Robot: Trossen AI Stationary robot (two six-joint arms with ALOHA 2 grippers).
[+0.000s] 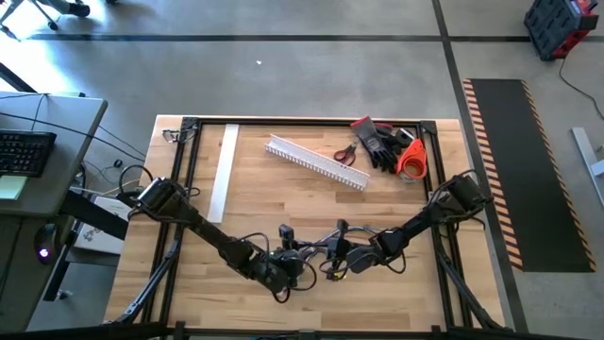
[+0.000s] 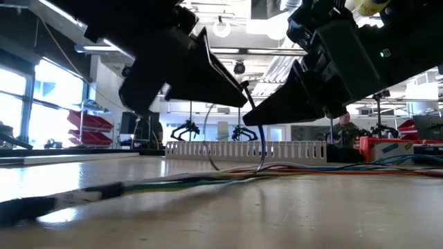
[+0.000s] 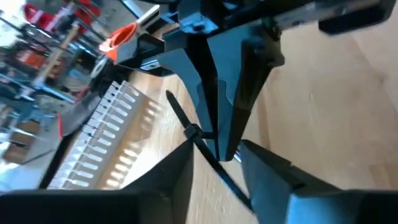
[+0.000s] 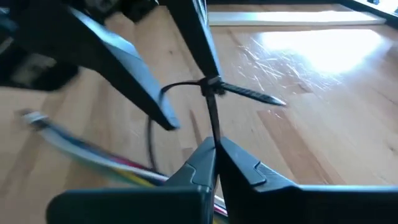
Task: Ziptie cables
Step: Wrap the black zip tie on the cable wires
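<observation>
The cables point(image 2: 208, 181) are a bundle of thin coloured wires lying flat on the table, also seen in the right wrist view point(image 4: 93, 152) and under both grippers in the high view point(image 1: 326, 247). A black zip tie point(image 4: 211, 84), closed into a loose loop, stands above them with its pointed tail point(image 4: 255, 94) sticking out sideways. My right gripper point(image 4: 214, 146) is shut on its strap. My left gripper point(image 3: 217, 149) is open, facing the right one, its fingers on either side of the zip tie's head point(image 3: 191, 132). Whether the loop goes round the cables does not show. My right gripper pinches the zip tie's strap point(image 4: 213, 124) just below the head between its two fingertips, slanting down from the table's right. The head and tail stand clear above the table. My left gripper: one finger point(image 4: 202, 56) lies close to the head, but I cannot tell whether it touches.
A white comb-toothed duct point(image 1: 316, 161) lies across the far half of the table, with red-handled scissors point(image 1: 344, 153), black gloves point(image 1: 377, 142) and an orange tool point(image 1: 411, 159) beside it. A white strip point(image 1: 225, 170) lies far left. A black frame point(image 1: 189, 151) rims the table.
</observation>
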